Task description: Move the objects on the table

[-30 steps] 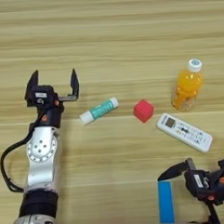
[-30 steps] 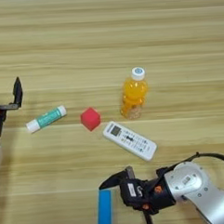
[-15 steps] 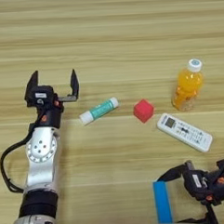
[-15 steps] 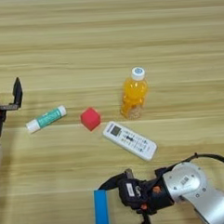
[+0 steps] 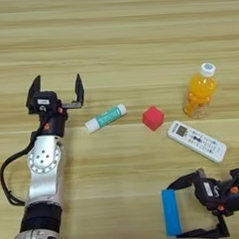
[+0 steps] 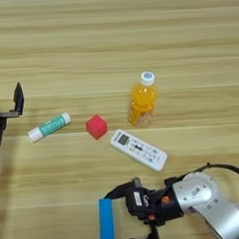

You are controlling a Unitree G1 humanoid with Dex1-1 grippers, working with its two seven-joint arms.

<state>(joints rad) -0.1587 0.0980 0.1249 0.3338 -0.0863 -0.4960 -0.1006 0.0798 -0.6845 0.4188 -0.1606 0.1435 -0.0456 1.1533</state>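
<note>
On the plank table (image 5: 117,37), our right gripper (image 5: 180,210) spreads wide around the stiff blue block (image 5: 171,211), lower right; grip its short ends. Left gripper (image 5: 57,91) idles open, left.

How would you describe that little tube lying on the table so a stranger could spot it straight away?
Start at the wide light-brown wooden table and find the robot's left claw, open near the left edge. Just right of it lies the green-and-white tube, flat and slanted, apart from the small red cube further right. It is the only long, thin, green thing there.
</note>
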